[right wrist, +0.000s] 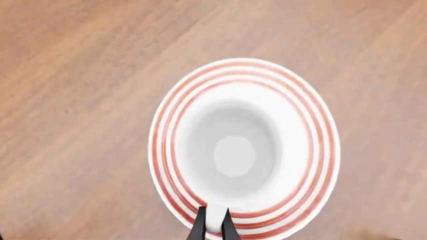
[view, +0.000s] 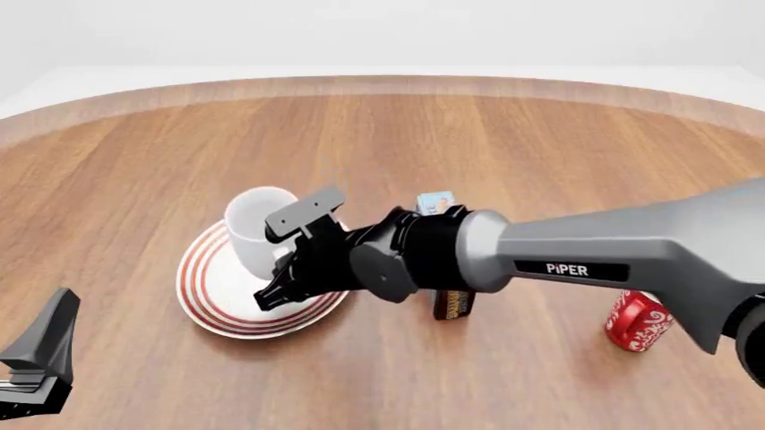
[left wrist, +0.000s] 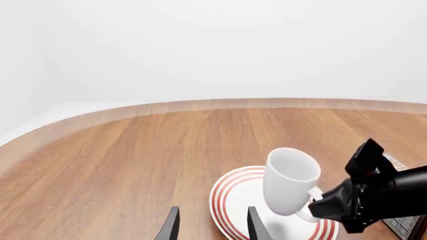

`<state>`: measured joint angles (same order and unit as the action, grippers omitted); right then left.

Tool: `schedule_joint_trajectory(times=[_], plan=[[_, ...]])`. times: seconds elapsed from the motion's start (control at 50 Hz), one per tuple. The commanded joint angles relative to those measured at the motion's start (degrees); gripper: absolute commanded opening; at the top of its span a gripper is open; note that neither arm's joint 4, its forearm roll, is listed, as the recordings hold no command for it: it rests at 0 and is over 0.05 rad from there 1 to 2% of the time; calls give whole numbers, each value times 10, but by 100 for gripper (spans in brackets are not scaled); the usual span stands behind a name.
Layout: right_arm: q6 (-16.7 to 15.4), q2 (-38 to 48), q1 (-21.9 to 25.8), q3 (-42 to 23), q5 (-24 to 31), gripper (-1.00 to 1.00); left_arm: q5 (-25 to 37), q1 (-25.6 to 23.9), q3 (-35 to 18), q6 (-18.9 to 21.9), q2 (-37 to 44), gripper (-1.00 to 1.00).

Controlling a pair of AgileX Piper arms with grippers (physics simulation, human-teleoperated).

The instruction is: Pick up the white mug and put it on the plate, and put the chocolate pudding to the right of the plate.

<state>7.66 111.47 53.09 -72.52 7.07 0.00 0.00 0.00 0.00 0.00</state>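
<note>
Left wrist view: mug hangs upright over the plate, held at its handle by the right gripper; whether its base touches the plate cannot be told here. The left gripper shows two fingers spread apart with nothing between them.

Front view: right arm reaches across from the right, its gripper closed on the handle — the mug sits over the far part of the plate. The pudding carton stands upright just right of the plate, mostly hidden behind the arm. A red can stands well apart, further right. The left gripper waits at the near left edge, clear of everything.

Right wrist view: looking straight down into the mug, which is centred inside the red rings of the plate; the fingers pinch the handle.

Step in hand: placing the mug on the plate, seemingly near its end.

Next move: lower until the base rests flat, then open the fingers and lift clear without tipping the mug — afterwards check that the pudding's spot right of the plate is good enough.
</note>
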Motion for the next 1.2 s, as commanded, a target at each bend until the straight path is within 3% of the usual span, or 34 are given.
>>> schedule_joint_trajectory(times=[0.02, 1.2], plan=[[7, 8, 1, -3, -2, -100, 0, 0, 0, 0, 0, 100], [21, 40, 11, -9, -1, -100, 0, 0, 0, 0, 0, 100]])
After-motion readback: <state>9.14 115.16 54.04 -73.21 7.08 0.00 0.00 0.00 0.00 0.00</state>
